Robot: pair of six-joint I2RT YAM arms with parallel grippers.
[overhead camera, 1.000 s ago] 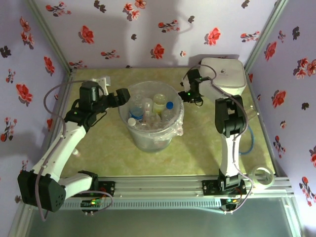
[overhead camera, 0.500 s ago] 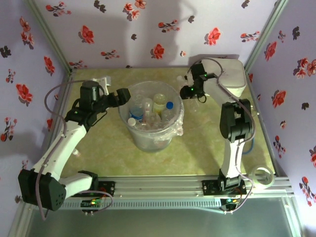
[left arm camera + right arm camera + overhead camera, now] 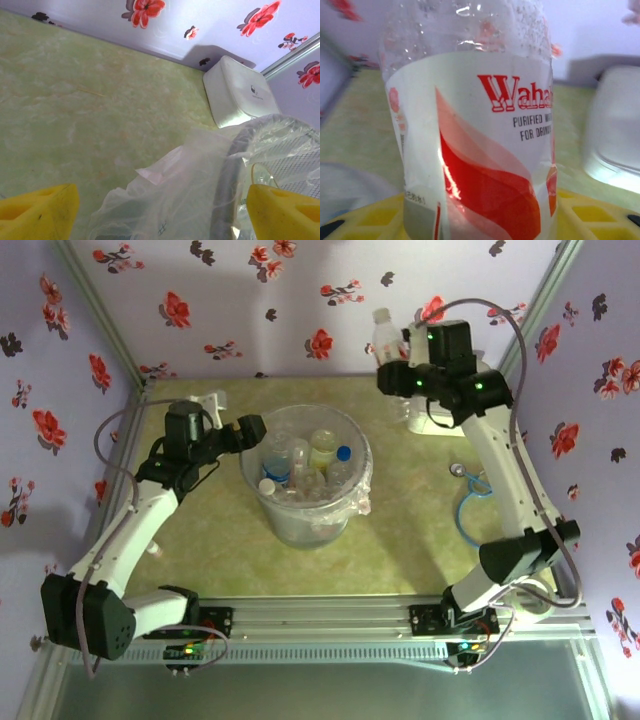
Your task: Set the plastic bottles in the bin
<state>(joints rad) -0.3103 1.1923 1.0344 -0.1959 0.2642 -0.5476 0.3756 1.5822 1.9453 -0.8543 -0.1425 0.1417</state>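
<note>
The bin [image 3: 300, 528] blocks the middle; bare table [image 3: 415, 535] lies right of it, white box [image 3: 240, 92] beyond.

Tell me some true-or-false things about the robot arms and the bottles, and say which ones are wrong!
1. The right gripper holds a bottle with a red-and-white label. True.
2. The left gripper is open beside the bin. True.
3. The bin is empty. False: several bottles lie inside it.
4. The held bottle hangs right above the bin. False: it is raised off to the bin's right, near the back wall.
</note>
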